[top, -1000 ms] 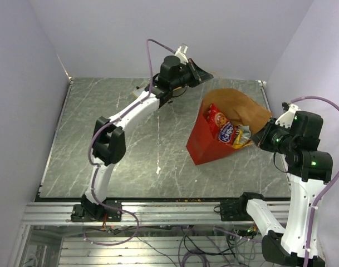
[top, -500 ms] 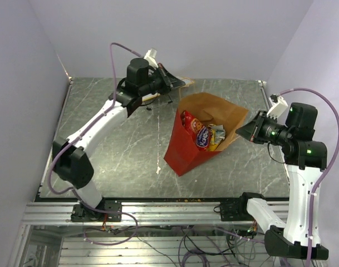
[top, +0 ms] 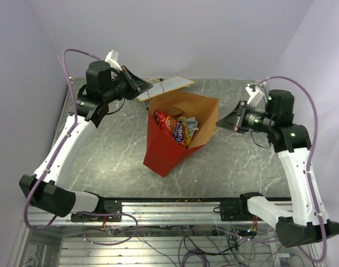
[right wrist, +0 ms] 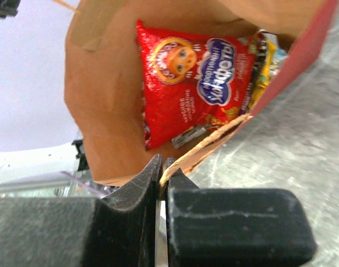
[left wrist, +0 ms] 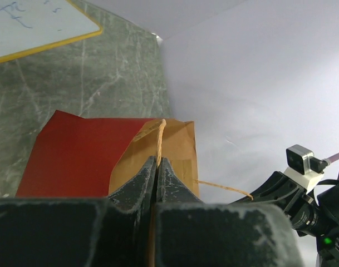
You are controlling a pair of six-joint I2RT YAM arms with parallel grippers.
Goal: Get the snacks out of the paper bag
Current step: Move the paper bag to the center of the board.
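Left gripper (top: 142, 88) raised, pinched closed, right gripper (top: 224, 120) raised opposite, likewise closed

- We see white links and black joints on the left arm (top: 60, 149), left of the paper bag (top: 163, 156), and on the right arm (top: 300, 172), right of it.
- We trace purple cables (top: 74, 53) off both wrists.
- Our left gripper (left wrist: 157, 161) and right gripper (right wrist: 162, 165) are black, scuffed grey.

We are in a robotics lab test cell. Plain lavender walls (top: 175, 39) box in a grey marble-patterned tabletop (top: 113, 158). An aluminium extrusion frame (top: 175, 207) runs along its near edge, with the white left arm (top: 63, 147) and right arm (top: 300, 167) bolted there. Loose cables (top: 197, 253) hang tangled beneath.
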